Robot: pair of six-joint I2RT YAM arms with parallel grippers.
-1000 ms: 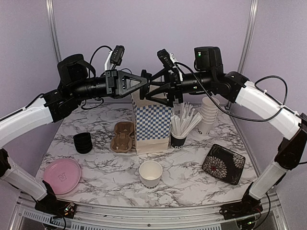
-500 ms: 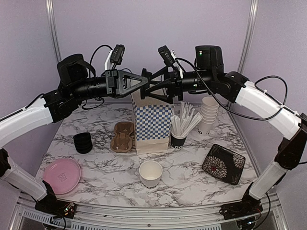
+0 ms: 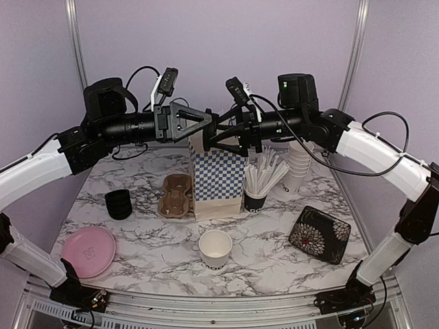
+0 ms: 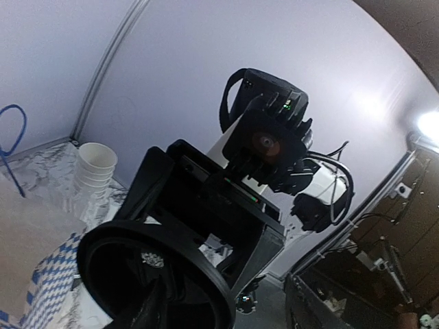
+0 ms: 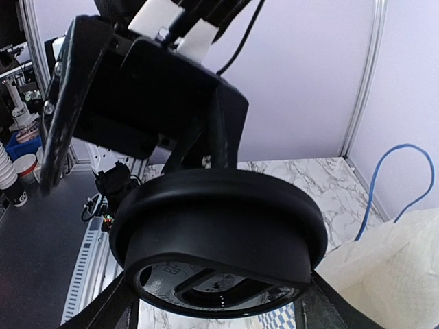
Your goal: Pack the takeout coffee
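1. Right wrist view: a black lid (image 5: 216,226) fills the foreground, lodged between this arm's own two fingers. The jaws of the right gripper (image 3: 226,129) stand wide, one finger at each side of the rim, so they span the lid across its full width.
2. Left wrist view: the same lid sits low and left in the frame, with the body of the right gripper just behind it. The fingers of the left gripper (image 3: 206,122) show at the bottom edge, one in front of the lid and one to the right of it. Its jaws are parted, but I cannot tell whether they touch the rim.
3. Top external view: the two grippers meet tip to tip above the blue-checked paper bag (image 3: 218,179) at the far centre of the desk (image 3: 158,240). The lid is between them, well above the marble.
4. The relation that matters: the open white paper cup (image 3: 215,248) stands upright at the near centre, mouth up, below the lid and nearer than it. The lid is a flat disc whose face looks tilted in the wrist views, so it likely needs levelling over the cup's mouth. The right arm seems placed to carry it.
5. The brown pulp cup carrier (image 3: 175,197) lies just left of the bag, with no cup in it.
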